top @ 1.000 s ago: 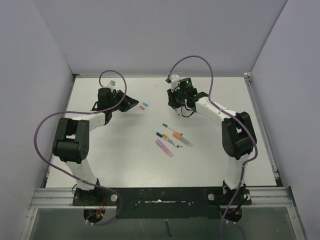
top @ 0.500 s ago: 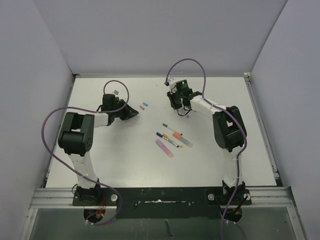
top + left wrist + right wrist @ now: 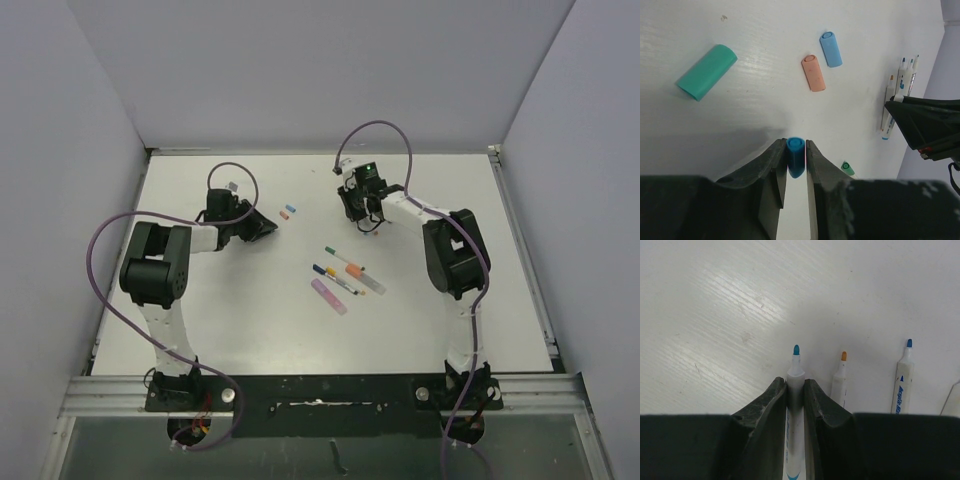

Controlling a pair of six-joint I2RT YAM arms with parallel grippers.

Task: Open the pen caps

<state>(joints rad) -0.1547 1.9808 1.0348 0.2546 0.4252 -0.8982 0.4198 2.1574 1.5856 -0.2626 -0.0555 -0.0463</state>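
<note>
Left gripper [image 3: 796,146] pinches a blue pen cap [image 3: 796,161]. A teal cap [image 3: 706,71], orange cap [image 3: 813,73] and light-blue cap [image 3: 831,49] lie on the table [image 3: 740,115] beyond. Right gripper [image 3: 795,386] clamps an uncapped blue-tipped pen [image 3: 795,367].

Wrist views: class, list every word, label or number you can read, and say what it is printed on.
"Acrylic" (blurred; rest cut off): barrel of the blue-tipped pen, right wrist view.
Print on the pens, left wrist view: too small to read.
Nothing else legible.
</note>
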